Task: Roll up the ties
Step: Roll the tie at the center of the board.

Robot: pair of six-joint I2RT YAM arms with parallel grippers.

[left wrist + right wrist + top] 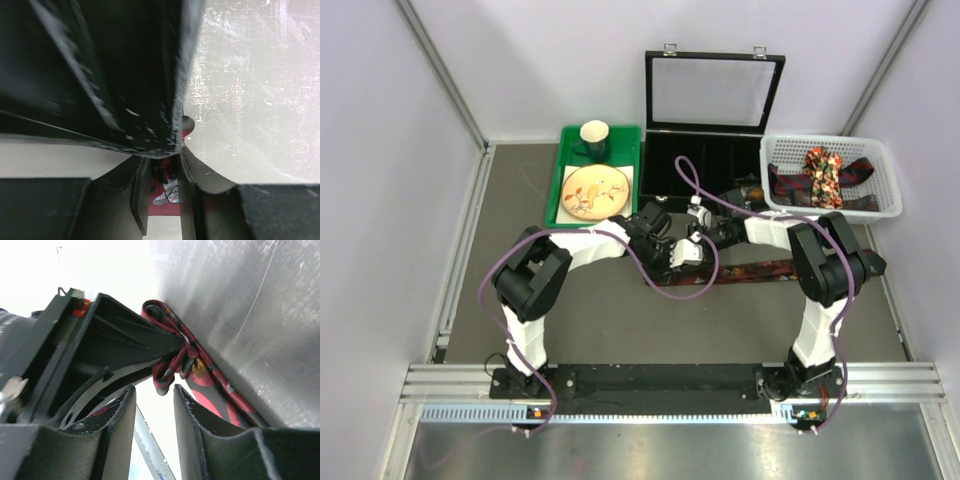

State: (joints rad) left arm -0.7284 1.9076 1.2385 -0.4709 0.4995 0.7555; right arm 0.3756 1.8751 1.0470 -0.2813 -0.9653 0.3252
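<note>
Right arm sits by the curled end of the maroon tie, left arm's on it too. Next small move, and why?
Probably ease the right gripper forward and close it on the curled end of the dark maroon patterned fabric tie. Its fingers stand apart with nothing between them, and the curl sits just past the tips. The left gripper is shut on the tie, and most of its length lies flat on the grey table.

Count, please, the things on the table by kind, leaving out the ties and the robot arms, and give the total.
Green tray: 1
Cup, standing on the tray: 1
Plate, lying on the tray: 1
Black case, lid open: 1
White basket: 1
Total: 5
</note>
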